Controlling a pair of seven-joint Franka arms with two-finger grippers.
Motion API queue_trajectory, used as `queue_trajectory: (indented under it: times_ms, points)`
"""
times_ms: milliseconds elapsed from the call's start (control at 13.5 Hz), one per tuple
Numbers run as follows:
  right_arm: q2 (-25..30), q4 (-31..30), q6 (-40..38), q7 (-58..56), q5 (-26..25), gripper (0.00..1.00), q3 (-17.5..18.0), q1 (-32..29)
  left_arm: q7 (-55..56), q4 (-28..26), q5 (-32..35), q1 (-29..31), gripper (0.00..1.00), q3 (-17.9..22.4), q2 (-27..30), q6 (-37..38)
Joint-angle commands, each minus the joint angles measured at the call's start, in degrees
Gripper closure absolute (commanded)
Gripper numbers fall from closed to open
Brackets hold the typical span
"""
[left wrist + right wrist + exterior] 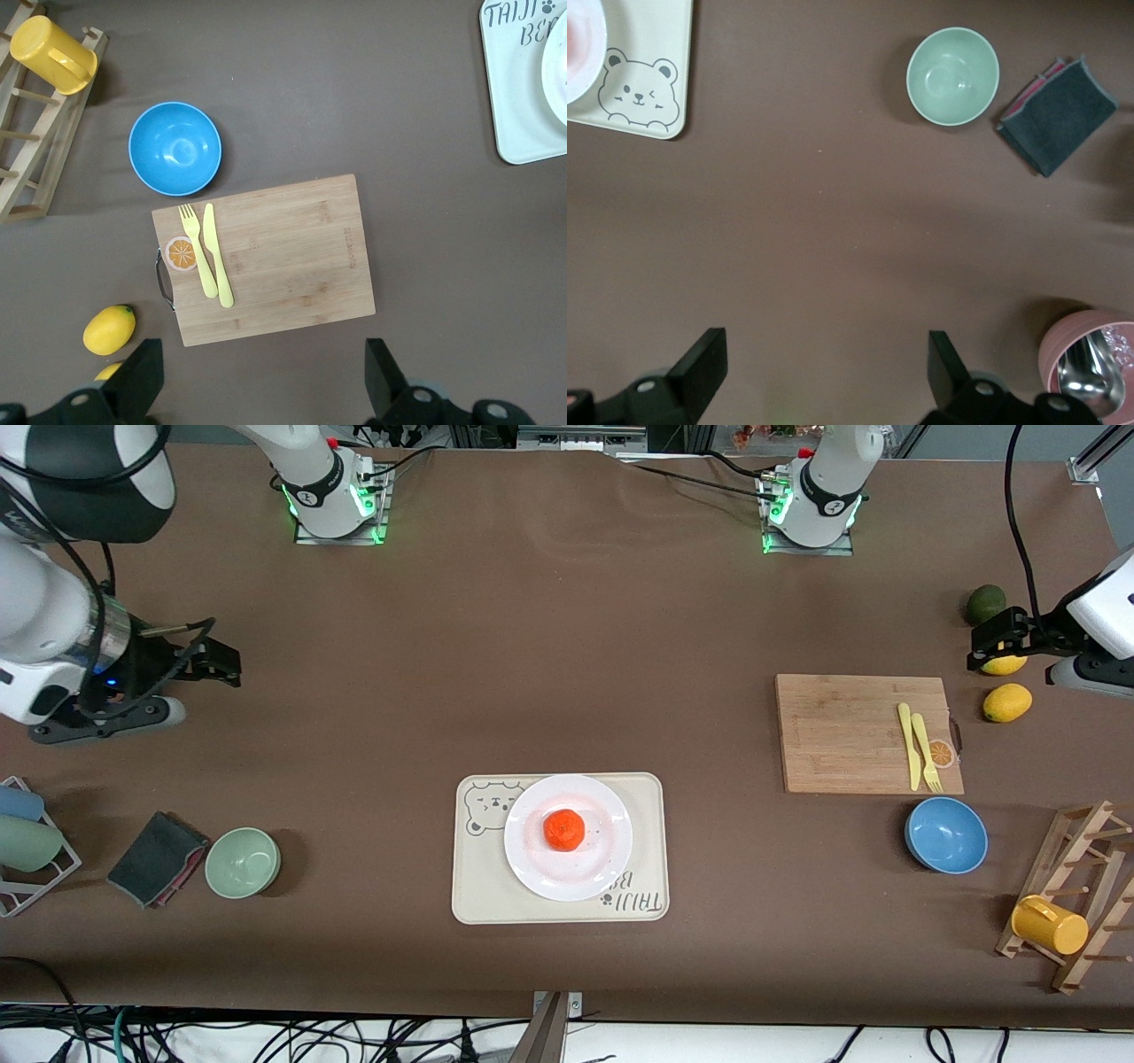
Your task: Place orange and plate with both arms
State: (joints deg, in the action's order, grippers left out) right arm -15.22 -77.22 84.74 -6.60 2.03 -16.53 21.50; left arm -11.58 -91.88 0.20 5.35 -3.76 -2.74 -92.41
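Observation:
The orange [563, 830] lies in the middle of the white plate [532, 868]. The plate rests on a cream bear-print tray [478, 890] in the table's middle, near the front camera. My left gripper [990, 642] hangs open and holds nothing, over the table by the lemons at the left arm's end. In the left wrist view its gripper [264, 372] is over bare table beside the cutting board, with the plate's edge [558, 75] just showing. My right gripper [223, 662] is open and holds nothing over bare table at the right arm's end. The right wrist view shows that gripper [824, 363] wide apart, far from the tray [651, 53].
A wooden cutting board [842, 731] carries a yellow knife and fork [920, 748]. Near it are a blue bowl [945, 835], two lemons [1007, 702], a dark green fruit [984, 603] and a rack with a yellow mug [1050, 926]. A green bowl [243, 862], dark cloth [158, 858] and cup rack [27, 841] sit at the right arm's end.

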Motion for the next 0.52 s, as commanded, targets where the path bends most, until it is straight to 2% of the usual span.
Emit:
queue_trajectory:
  times_ms: [0,148,370,444]
  points:
    - [4.13,-5.11,4.36,1.24,-0.88,0.0,3.84,-4.5,-0.46,0.21,-1.17,0.01,0.0,0.06,0.2,-0.14]
    - [8.52,-12.48,9.1,1.24,-1.15,0.0,9.73,-11.89,-0.46,0.21,-1.08,-0.08,0.0,0.06,0.2,-0.14]
    - [13.0,-22.59,16.22,0.63,-3.42,0.0,11.51,-16.82,-0.46,0.12,-1.08,-0.08,0.0,0.06,0.2,-0.14]
    - [14.06,-23.32,16.77,0.37,-3.26,0.0,12.39,-18.93,-0.46,0.12,-1.08,-0.08,0.0,0.06,0.2,-0.14]
